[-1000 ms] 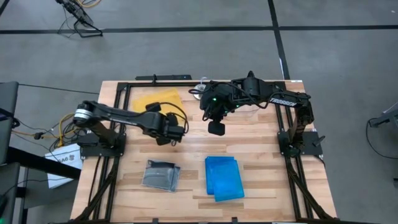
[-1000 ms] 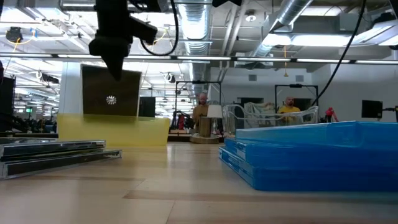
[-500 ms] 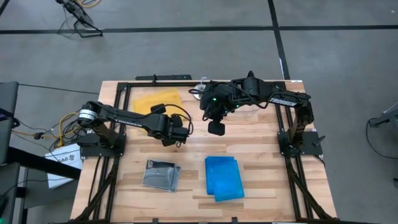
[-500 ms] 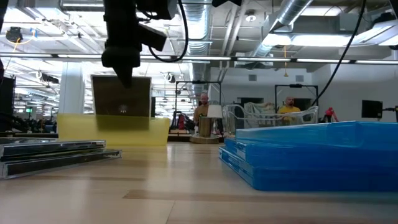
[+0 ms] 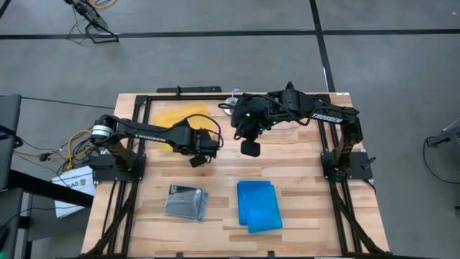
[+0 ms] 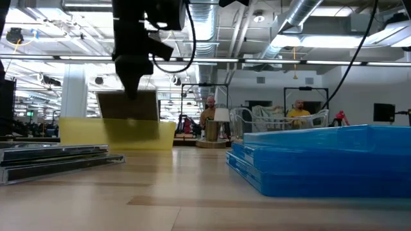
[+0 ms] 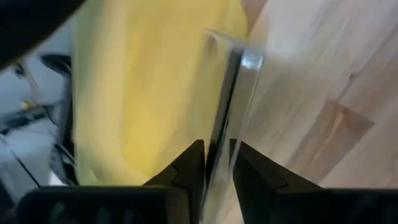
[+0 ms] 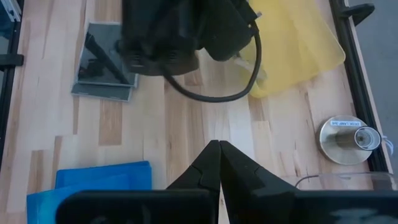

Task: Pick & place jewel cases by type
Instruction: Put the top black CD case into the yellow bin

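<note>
On the left, the left gripper (image 5: 198,160) hangs in the air beside the yellow tray (image 5: 181,115). Its 2 fingers (image 7: 186,163) are close together with a thin clear case (image 7: 227,112) standing on its edge between them. It looks like the fingers pinch only the top edge of that case. In the low view the case (image 6: 128,119) looks blurry and sits low, in front of the tray, so I cannot tell if the hold is firm or letting go.

This case is light, flat and stiff. The plastic is smooth, so it can slip, and it can crack if squeezed hard. The best place to hold it is by an edge, near the middle of that edge, so it does not swing.

Next on the table (image 5: 223,173) is a pile of clear-grey cases (image 5: 186,202). Then comes a pile of blue cases (image 5: 259,206).

On the right, the right gripper (image 5: 250,148) waits above the table with its fingers shut and holds nothing.
</note>
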You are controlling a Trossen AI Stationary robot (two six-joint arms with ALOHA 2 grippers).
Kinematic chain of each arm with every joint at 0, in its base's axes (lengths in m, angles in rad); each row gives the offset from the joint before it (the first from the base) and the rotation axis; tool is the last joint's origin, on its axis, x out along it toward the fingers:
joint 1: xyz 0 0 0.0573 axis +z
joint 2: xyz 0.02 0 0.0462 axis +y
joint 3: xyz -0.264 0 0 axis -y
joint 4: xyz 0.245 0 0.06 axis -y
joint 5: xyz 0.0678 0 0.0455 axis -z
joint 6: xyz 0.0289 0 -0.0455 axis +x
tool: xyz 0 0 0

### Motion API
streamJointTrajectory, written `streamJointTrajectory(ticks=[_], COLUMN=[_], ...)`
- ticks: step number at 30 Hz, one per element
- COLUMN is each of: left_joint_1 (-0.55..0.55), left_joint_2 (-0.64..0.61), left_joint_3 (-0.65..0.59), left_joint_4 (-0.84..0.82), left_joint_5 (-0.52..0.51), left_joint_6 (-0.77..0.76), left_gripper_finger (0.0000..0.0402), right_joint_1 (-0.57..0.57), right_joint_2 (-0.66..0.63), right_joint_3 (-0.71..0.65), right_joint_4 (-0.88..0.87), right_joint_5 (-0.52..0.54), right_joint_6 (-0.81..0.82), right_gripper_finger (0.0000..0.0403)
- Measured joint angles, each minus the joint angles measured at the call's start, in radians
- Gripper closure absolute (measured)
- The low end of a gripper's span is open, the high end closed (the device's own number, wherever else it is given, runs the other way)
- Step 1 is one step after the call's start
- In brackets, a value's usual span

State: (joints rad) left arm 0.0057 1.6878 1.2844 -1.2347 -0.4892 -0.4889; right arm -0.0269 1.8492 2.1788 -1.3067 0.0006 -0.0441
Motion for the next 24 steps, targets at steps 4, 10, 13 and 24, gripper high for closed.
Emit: streamJointTrajectory(ticks=[4,10,13,24], left_joint_1=[0.022,0.052,0.060,0.025], left_joint_2=[0.000,-0.001,-0.009,-0.319], left_joint_3=[-0.037,-0.047,-0.047,-0.047], left_joint_4=[0.014,0.020,0.019,0.077], left_joint_5=[0.031,0.032,0.042,0.092], left_joint_6=[-0.006,-0.005,-0.008,-0.184], left_gripper_finger=[0.0283,0.0230,0.0215,0.0207], right_joint_1=[0.000,0.000,0.000,0.007], right_joint_2=[0.000,0.000,0.000,0.000], right_joint_3=[0.000,0.000,0.000,0.000], right_joint_4=[0.000,-0.002,-0.003,-0.089], right_joint_5=[0.000,0.000,0.000,0.000], right_joint_6=[-0.017,-0.044,-0.044,-0.042], right_gripper_finger=[0.0403,0.0403,0.0403,0.0403])
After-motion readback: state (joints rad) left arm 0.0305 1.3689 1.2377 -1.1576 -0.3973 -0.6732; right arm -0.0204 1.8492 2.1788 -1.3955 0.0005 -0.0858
